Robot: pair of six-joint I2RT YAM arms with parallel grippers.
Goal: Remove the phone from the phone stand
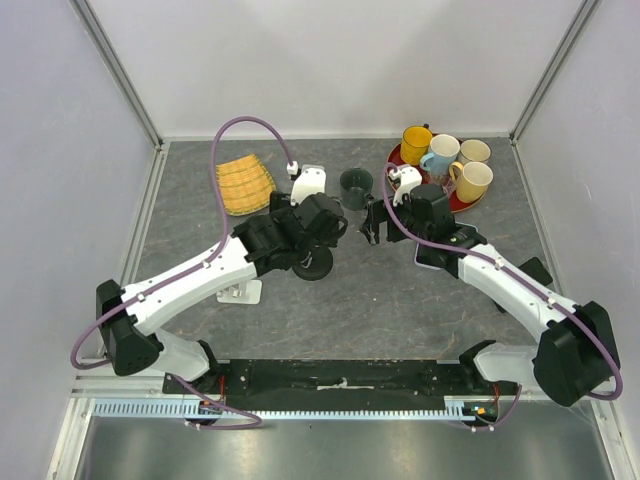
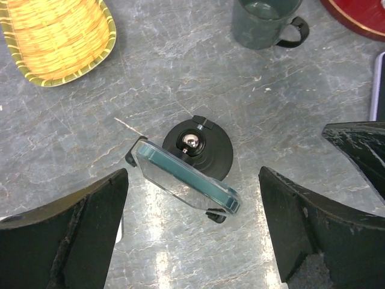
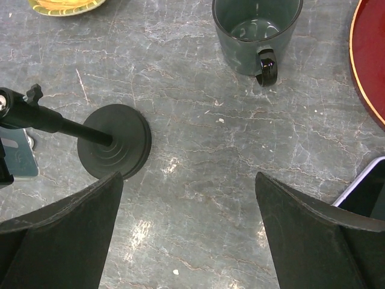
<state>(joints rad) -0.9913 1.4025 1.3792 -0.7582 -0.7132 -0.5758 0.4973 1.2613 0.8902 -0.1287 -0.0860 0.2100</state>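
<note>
L tool [image 2: 192,176] hangs spread wide, nothing in it, w/ the phone [image 2: 185,182] right btwn its fingers [image 2: 78,229]. The phone sits tilted in the clips [image 2: 215,214] of the stand [image 2: 207,153], above its round black base [image 3: 114,147]. R tool [image 3: 189,180] is spread too, empty, over bare tabletop [image 3: 198,241] just beside that base, not touching it. Risks as I see them: the phone lies diagonal to the L fingers, so closing could catch corners only & twist it, or the glossy edge slips out. Clips look snug, so a straight pull prob lifts or tips the whole stand, since nothing pins the base. If it swings, the green mug [image 2: 264,24] is near enough to get knocked. Flat dark slab [image 3: 367,195] by R tool, poss a 2nd phone, can't tell.
</note>
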